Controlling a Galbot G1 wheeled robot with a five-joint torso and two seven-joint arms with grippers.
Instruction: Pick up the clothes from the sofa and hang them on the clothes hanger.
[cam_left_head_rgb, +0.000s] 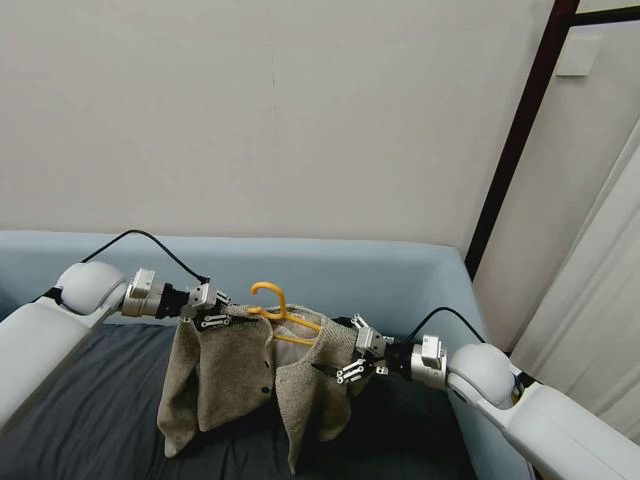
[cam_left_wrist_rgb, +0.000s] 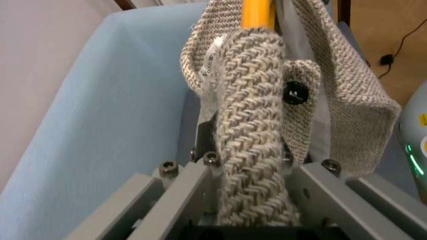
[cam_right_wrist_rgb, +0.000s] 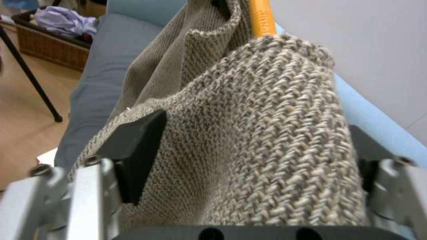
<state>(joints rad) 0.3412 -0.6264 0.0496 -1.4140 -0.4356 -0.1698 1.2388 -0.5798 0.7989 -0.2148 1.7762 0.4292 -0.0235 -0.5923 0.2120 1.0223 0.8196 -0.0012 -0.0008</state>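
I see the cardigan (cam_left_head_rgb: 250, 380) draped on the hanger (cam_left_head_rgb: 275, 300), above the sofa (cam_left_head_rgb: 400, 275) seat and before its backrest. My left gripper (cam_left_head_rgb: 213, 312) clamps the shoulder on my left, my right gripper (cam_left_head_rgb: 352, 362) is closing on the opposite one. The hem possibly touches the seat.

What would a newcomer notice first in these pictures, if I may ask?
A knit cardigan hangs on a yellow hanger, held up above the sofa. The left gripper clamps one shoulder and the right gripper is closing on the other.
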